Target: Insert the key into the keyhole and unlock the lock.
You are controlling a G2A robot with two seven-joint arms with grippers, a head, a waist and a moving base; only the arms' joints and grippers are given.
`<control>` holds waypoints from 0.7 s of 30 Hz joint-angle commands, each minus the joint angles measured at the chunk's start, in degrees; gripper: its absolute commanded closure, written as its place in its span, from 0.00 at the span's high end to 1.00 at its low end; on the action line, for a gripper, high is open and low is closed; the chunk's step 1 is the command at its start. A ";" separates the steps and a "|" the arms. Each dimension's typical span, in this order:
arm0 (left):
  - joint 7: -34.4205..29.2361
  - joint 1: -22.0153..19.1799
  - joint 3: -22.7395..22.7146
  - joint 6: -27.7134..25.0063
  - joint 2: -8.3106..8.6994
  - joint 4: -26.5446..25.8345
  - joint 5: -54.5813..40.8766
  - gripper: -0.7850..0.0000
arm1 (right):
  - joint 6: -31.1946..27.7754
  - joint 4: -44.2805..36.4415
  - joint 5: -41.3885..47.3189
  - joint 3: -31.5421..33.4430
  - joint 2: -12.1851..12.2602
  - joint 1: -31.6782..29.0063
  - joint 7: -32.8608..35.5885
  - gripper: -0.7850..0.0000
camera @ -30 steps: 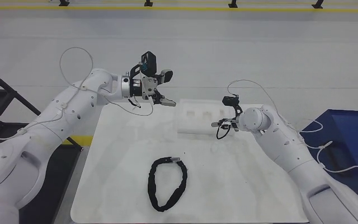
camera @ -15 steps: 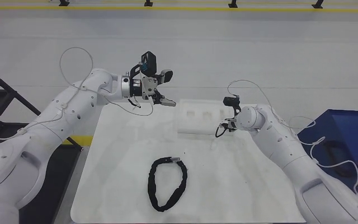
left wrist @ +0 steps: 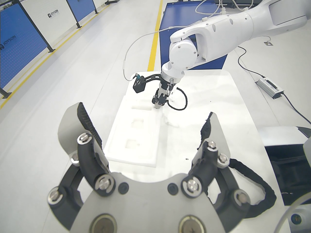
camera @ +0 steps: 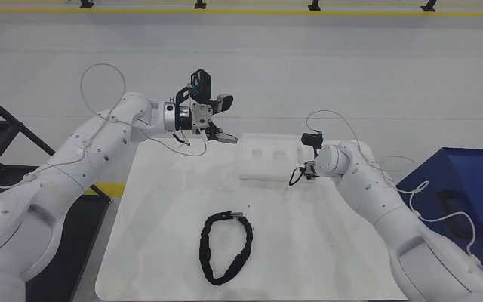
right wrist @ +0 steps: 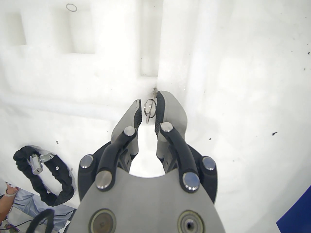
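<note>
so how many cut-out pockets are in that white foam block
3 in the foam block: an end pocket, the middle pocket holding a small ring, and a narrow slot just ahead of the right gripper, open around the key. The gripper may hide more.

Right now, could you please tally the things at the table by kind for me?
chain lock: 1
foam tray: 1
key: 1
loose metal ring: 1
Total: 4
</note>
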 commanded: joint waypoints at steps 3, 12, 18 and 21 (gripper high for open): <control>0.00 0.00 0.00 0.00 0.00 0.00 0.00 1.00 | 0.95 1.30 -0.96 -0.56 -0.87 0.53 -0.15 0.03; 0.00 0.00 0.00 0.00 0.00 0.00 0.00 1.00 | 1.37 1.73 -1.90 0.06 -1.62 2.60 3.75 0.00; 0.00 0.00 0.00 0.00 0.00 0.00 0.00 1.00 | 0.83 -1.87 -2.57 2.05 -0.48 3.16 9.35 0.00; 0.00 0.00 0.00 0.00 0.00 0.00 0.00 1.00 | -0.19 -5.75 -2.40 3.97 0.64 2.73 12.24 0.00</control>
